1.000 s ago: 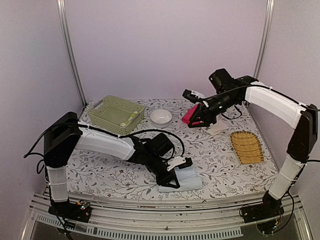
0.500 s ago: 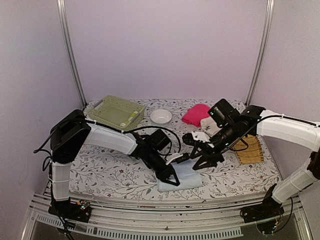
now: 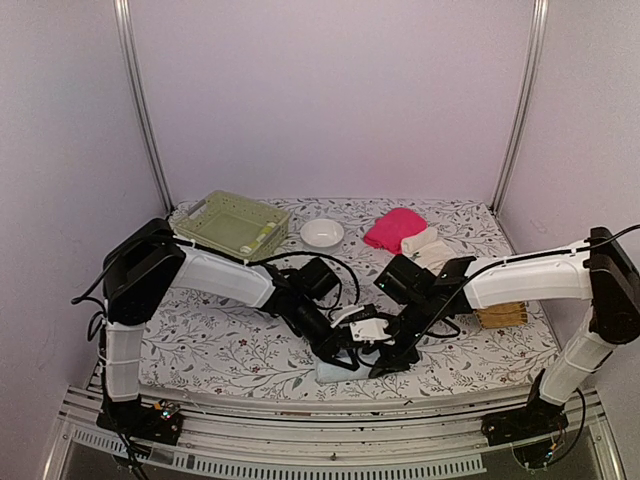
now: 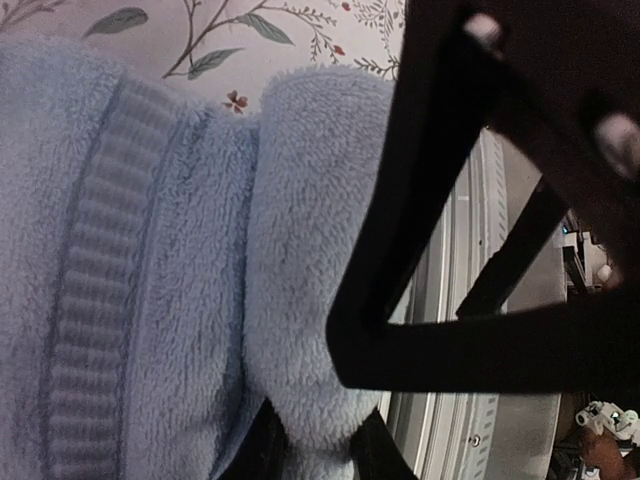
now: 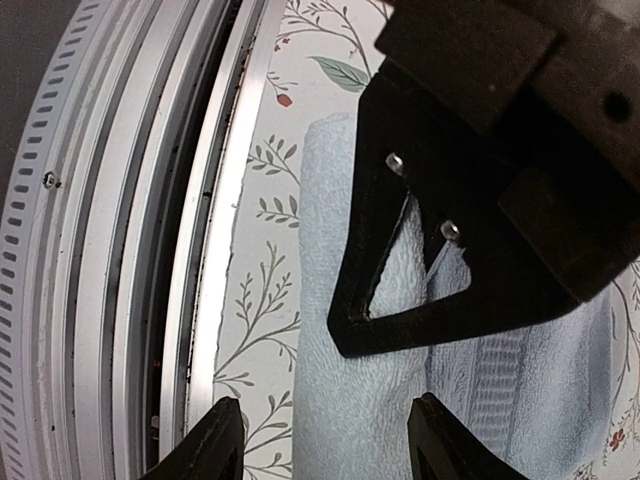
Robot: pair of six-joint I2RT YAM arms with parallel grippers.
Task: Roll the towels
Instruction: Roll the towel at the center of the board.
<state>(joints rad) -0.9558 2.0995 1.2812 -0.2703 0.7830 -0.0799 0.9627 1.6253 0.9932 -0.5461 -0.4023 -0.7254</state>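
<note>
Pinching the rolled fold of pale blue towel [image 4: 150,250] at near desk [image 3: 200,330] edge with left fingers [image 4: 262,452] closed on cloth, likely to stop the roll unwinding. Straddling same edge with right fingers [image 5: 215,445], parted and empty, probably ready to help.

Three towels can be counted: one pale blue towel [image 4: 150,250], one pink towel [image 3: 393,228] and one rolled cream towel [image 3: 420,240]. There is one green basket [image 3: 232,225] (something small and yellowish inside, unclear), one white bowl [image 3: 322,233], one yellow woven tray [image 3: 500,316], and two robot arms [image 3: 215,278] [image 3: 520,283].
</note>
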